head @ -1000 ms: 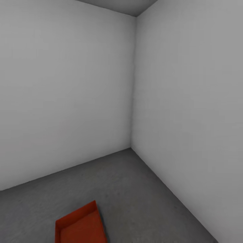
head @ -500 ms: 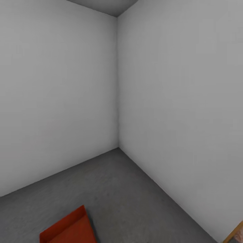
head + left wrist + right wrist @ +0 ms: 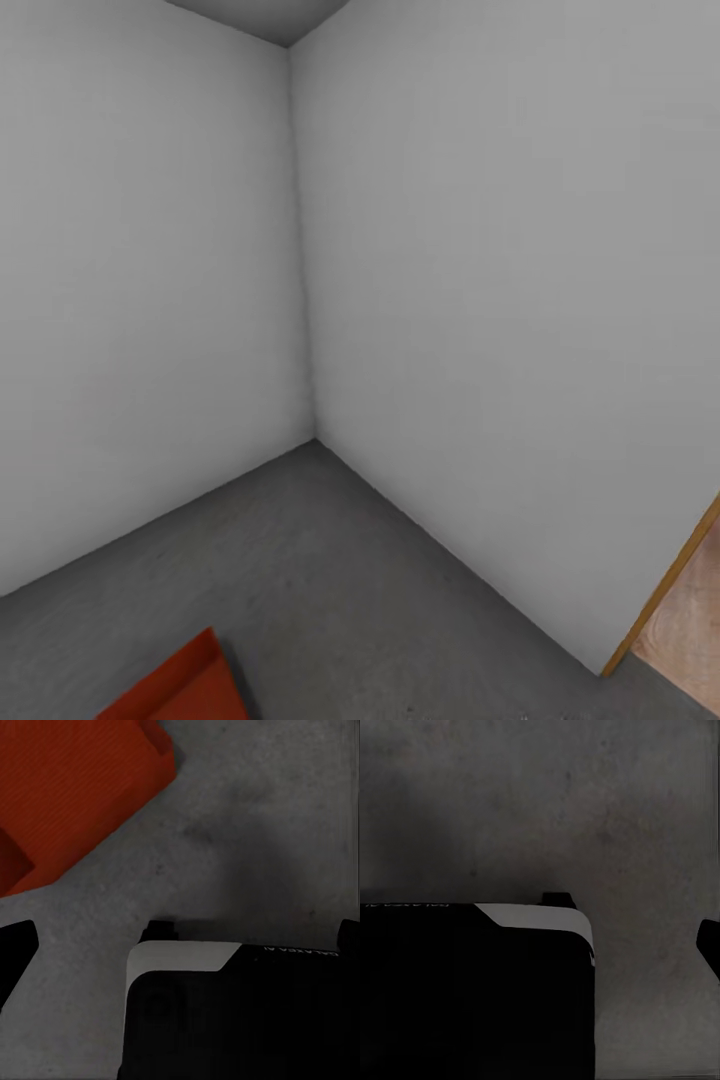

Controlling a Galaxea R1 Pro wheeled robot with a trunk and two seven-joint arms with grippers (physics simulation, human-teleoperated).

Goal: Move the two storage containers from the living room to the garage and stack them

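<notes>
The left gripper's opening I cannot tell, nor the right's; one orange-red container lies on the grey floor nearer the left arm, its long axis angling toward the white-walled corner.

Head view: set high, facing forward and down into a corner of white walls, with grey concrete floor across the lower frame and 1 orange-red container cut off at the lower left. Left wrist view: aimed down, close above that floor, sharing the container at upper left. Right wrist view: likewise down and close over floor.
</notes>
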